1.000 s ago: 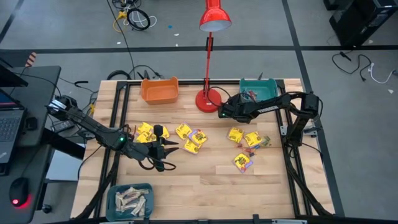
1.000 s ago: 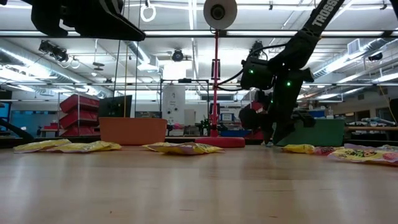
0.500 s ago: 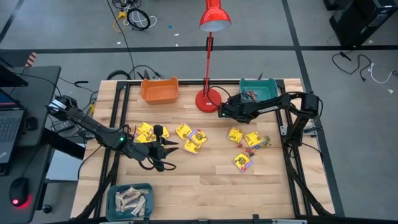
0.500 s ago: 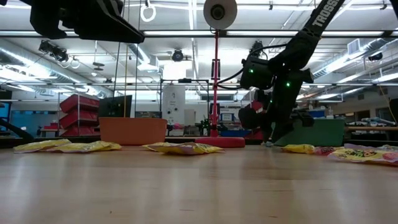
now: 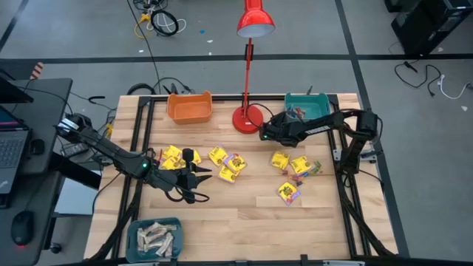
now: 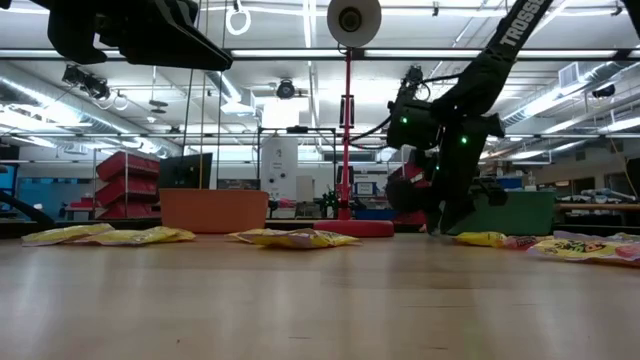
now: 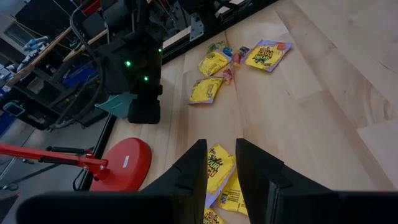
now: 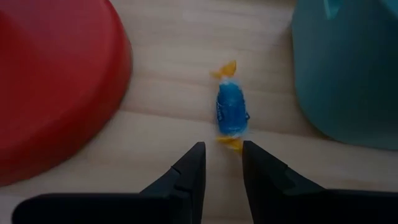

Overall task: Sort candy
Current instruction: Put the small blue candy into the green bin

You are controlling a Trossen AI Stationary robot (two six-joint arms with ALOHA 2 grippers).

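**Right gripper poised over a blue sweet**

Closely spaced, with only a narrow gap between them, the fingers of the right gripper [image 8: 219,165] are seen parted and holding nothing. Just beyond the fingertips a blue sweet [image 8: 232,113] with orange twisted ends is lying flat on the wooden table [image 5: 244,218], untouched. The sweet is placed between the red lamp base [image 8: 56,81] on one side and the teal bin [image 8: 348,68] on the other. From above, this gripper [image 5: 263,134] is found at the far middle of the table, just right of the lamp base [image 5: 246,118].

Similarly, the left gripper [image 7: 221,165] is held with a narrow gap between its fingers, and nothing is gripped. It is raised above the table at the near left [image 5: 201,185], with yellow packets [image 7: 219,165] visible below it.

More yellow packets are scattered across the middle of the table [image 5: 228,164], and another group is spread to the right [image 5: 290,166], with small red and blue pieces among them. Pale bars [image 5: 157,237] are gathered in a second teal bin [image 5: 137,251] at the near left corner. An orange bin [image 5: 190,108] is set at the far left.
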